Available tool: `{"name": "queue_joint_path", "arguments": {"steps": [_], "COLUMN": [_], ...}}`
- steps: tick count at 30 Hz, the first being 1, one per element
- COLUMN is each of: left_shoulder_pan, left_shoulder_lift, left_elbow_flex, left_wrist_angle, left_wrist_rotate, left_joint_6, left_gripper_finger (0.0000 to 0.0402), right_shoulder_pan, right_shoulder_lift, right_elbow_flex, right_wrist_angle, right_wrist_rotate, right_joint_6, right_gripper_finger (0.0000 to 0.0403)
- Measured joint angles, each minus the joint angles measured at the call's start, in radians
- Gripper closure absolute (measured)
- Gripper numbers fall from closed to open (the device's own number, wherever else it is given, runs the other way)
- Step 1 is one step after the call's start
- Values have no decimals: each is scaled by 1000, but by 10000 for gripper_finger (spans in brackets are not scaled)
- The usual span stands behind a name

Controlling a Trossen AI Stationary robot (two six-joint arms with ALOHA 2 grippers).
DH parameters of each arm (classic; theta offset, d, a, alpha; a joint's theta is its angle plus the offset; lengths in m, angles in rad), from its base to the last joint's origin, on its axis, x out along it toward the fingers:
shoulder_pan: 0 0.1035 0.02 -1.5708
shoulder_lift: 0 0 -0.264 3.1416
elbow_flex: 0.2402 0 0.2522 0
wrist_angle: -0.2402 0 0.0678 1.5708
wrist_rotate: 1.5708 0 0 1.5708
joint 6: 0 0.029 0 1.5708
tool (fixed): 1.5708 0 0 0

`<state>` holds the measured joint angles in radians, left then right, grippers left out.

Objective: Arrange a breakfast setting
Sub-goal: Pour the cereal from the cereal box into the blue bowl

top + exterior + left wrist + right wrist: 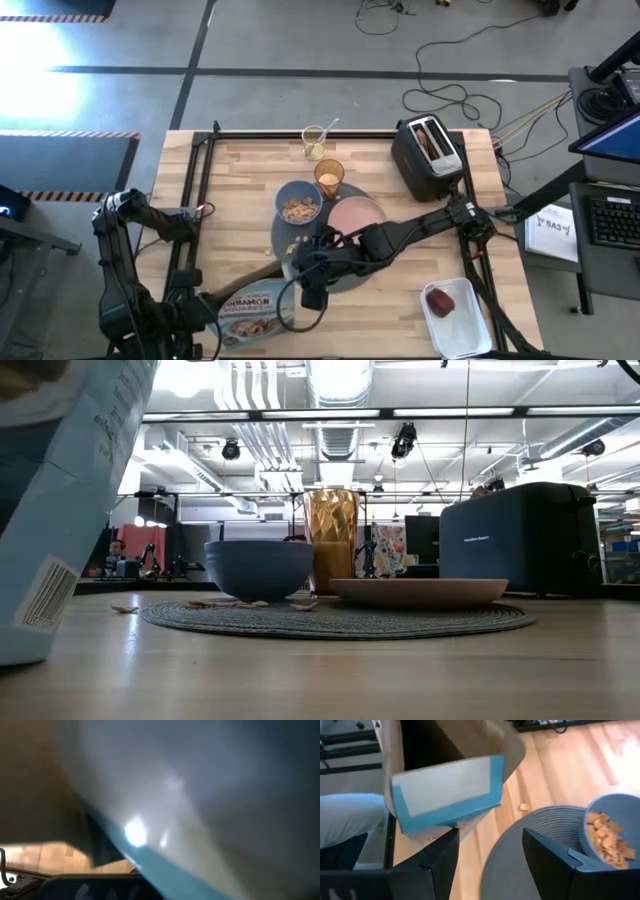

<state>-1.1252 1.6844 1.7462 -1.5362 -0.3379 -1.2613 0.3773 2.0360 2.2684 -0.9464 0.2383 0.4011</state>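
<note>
Cereal box (pixel 250 310), light, stiff card and easily crushed, is held upright, tilted, by the left gripper at the table's near edge beside the mat (pixel 300 262), best taken across its narrow sides; right gripper (pixel 489 851) hovers apart, left gripper shut.

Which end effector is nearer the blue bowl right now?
The right. The right end effector hovers over the mat just short of the bowl, fingers apart. The left end effector is farther off at the table's near edge, by the cereal box.
</note>
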Motion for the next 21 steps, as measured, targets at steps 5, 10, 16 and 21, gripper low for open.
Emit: {"name": "queue_joint_path", "arguments": {"steps": [5, 10, 16, 21], "left_shoulder_pan": [0, 0, 0, 0], "left_shoulder_lift": [16, 17, 17, 17], "left_elbow_flex": [0, 0, 0, 0], "left_wrist_angle": [2, 8, 22, 50], "left_wrist_rotate": [-2, -7, -17, -35], "left_joint_6": [16, 20, 33, 57], "left_gripper_finger": [401, 401, 401, 401], "right_shoulder_pan": [30, 53, 59, 57], "right_shoulder_lift": [15, 21, 26, 56], "right_elbow_flex": [0, 0, -1, -1], "right_wrist_angle": [1, -1, 9, 62], "right_wrist_rotate": [-12, -28, -9, -38], "right_joint_6": [5, 21, 7, 7], "right_gripper_finger": [190, 190, 191, 192]}}
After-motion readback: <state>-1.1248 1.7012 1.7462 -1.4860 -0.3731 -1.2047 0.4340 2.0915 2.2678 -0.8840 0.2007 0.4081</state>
